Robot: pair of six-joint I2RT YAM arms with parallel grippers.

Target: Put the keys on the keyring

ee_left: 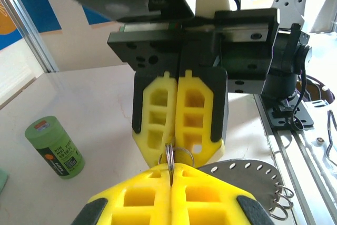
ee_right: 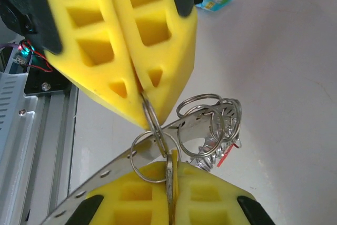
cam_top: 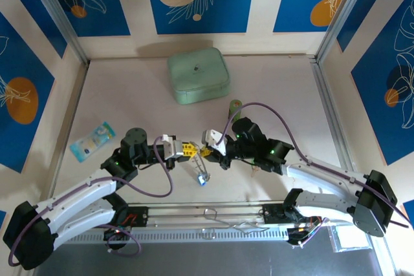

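While the two arms are pointing tip to tip at the lower middle of the top view, the left hand point(cam_top: 189, 151) is clamping its blocky yellow honeycomb fingers point(ee_right: 176, 51) fully together on the keyring point(ee_right: 151, 125), a bunch of thin, shiny wire loops. Facing it, the right hand point(ee_right: 171, 166) is likewise pressing its ribbed yellow pads flat against each other and nipping one loop edge-on in the seam. More silvery loops point(ee_right: 231, 117) are threading through a flat, perforated metal strip point(ee_left: 247, 175), with a red key point(ee_right: 227, 156) peeking out beneath them. Just below the meeting point, a blue key point(cam_top: 203, 181) is showing against the pale, smooth tabletop point(cam_top: 129, 95). At the upper middle, a rounded mint-green case point(cam_top: 198, 75) is lying flat. A matte green cylinder point(ee_left: 55, 147) is standing upright at the left of the left wrist view, and a glossy blue packet point(cam_top: 92, 140) is lying at the left of the top view.
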